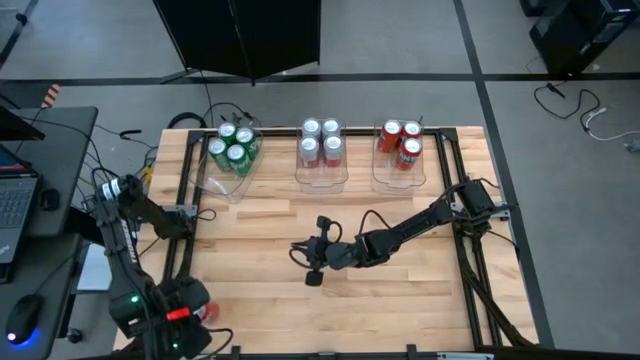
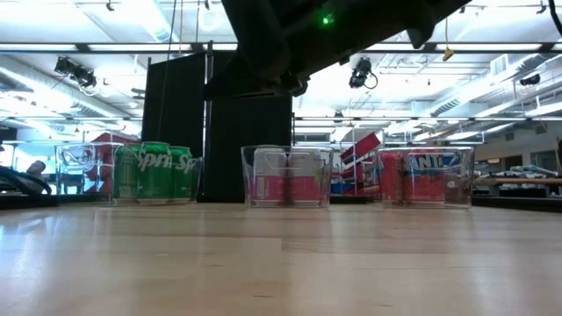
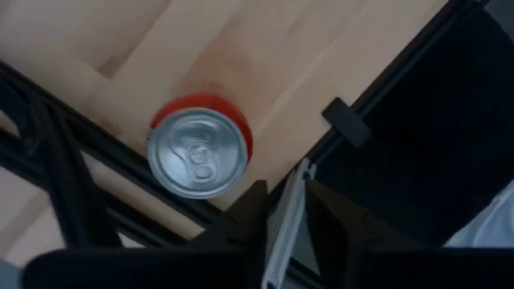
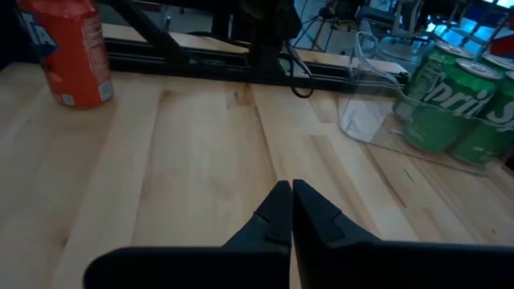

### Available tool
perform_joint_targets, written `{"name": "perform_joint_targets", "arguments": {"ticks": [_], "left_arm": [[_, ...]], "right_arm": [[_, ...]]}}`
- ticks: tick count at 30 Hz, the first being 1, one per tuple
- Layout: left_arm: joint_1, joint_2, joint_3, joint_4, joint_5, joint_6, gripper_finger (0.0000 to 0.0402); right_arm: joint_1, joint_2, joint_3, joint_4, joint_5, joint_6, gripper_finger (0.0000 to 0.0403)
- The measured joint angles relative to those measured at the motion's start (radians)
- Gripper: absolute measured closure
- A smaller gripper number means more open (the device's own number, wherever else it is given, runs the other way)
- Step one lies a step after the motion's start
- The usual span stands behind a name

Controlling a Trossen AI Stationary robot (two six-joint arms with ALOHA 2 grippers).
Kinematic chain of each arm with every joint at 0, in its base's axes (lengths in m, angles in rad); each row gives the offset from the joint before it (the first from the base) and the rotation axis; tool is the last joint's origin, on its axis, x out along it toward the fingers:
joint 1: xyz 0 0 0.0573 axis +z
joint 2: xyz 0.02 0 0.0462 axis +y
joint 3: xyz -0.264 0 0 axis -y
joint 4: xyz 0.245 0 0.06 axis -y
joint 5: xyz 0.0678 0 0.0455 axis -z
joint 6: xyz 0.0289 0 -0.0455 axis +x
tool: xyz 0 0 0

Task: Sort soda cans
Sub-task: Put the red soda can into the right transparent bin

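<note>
- Pale wooden planks make up the table (image 1: 300, 300), which has a black metal frame (image 1: 185, 250) round it and three clear bins along its far edge.
- Left hand (image 3: 289, 201) hangs over the near left corner of the table, pointing down, beside the frame rail.
- Its two dark fingers (image 3: 249, 217) stand a little apart with nothing between them; only the rail shows through the gap.
- One red can (image 3: 199, 152) stands upright on the wood just beyond that hand's fingertips and off to one side, outside the gap and not gripped.
- From above, the same red can (image 1: 208, 311) peeks out at the edge of the left hand (image 1: 195, 305), right by the frame.
- Right hand (image 1: 300, 248) reaches out over the middle of the table, its fingers (image 4: 277, 205) pressed together and holding nothing.
- Bare wood lies directly ahead of the right hand (image 4: 285, 197); the lone red can (image 4: 68, 52) stands well ahead of it and to one side.
- Four green cans (image 1: 232, 147) sit in the left bin (image 1: 222, 185), well away from both hands.
- Four silver-white cans (image 1: 321, 141) fill the middle bin (image 1: 322, 182), beyond the right hand.
- Three red cans (image 1: 401, 141) stand in the right bin (image 1: 392, 183), far from the left hand.
</note>
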Motion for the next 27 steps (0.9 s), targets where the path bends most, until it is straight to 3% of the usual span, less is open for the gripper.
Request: {"name": "perform_joint_targets", "arguments": {"ticks": [14,27], "left_arm": [[0.003,0.061,0.000,-0.001,0.076,-0.063,0.0144],[0.003,0.061,-0.024,-0.113,0.079,-0.082,0.0059]], "right_arm": [[0.009,0.000,0.000,-0.005,0.000,0.001,0.0402],[0.029,0.000,0.000,-0.005,0.000,0.001,0.0401]]}}
